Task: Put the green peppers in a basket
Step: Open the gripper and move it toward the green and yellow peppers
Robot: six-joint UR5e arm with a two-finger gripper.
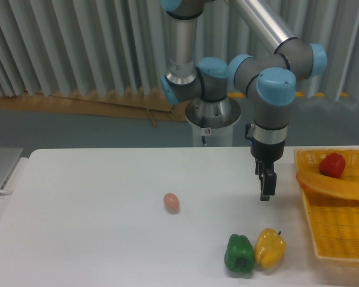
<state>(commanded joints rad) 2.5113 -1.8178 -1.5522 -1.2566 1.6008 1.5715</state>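
**A:** Looking at the table, how far along would you say this is?

**B:** Barely begun, I'd judge. The green bell pepper [239, 253] sits on the white table [96, 203] near the front edge, upright, touching or almost touching the yellow bell pepper [270, 247] on its right side in the view.

**A:** And the basket?

**B:** The yellow-orange mesh basket [338, 239] is at the right edge of the table, apart from both peppers. A red pepper [332, 164] rests in its far end, by a curved orange piece I can't identify. No green one inside.

**A:** What about the gripper?

**B:** The gripper [266, 185] hangs pointing down above the table, behind the two peppers and well clear of them. Nothing is in it. It is seen edge-on, but the fingers are spread wide open.

**A:** So what's left?

**B:** Everything: reaching the green pepper, grasping it without dragging the yellow one along, carrying it across, and releasing it in the basket. There's also a small pinkish egg-shaped object [172, 202] mid-table, out of the way.
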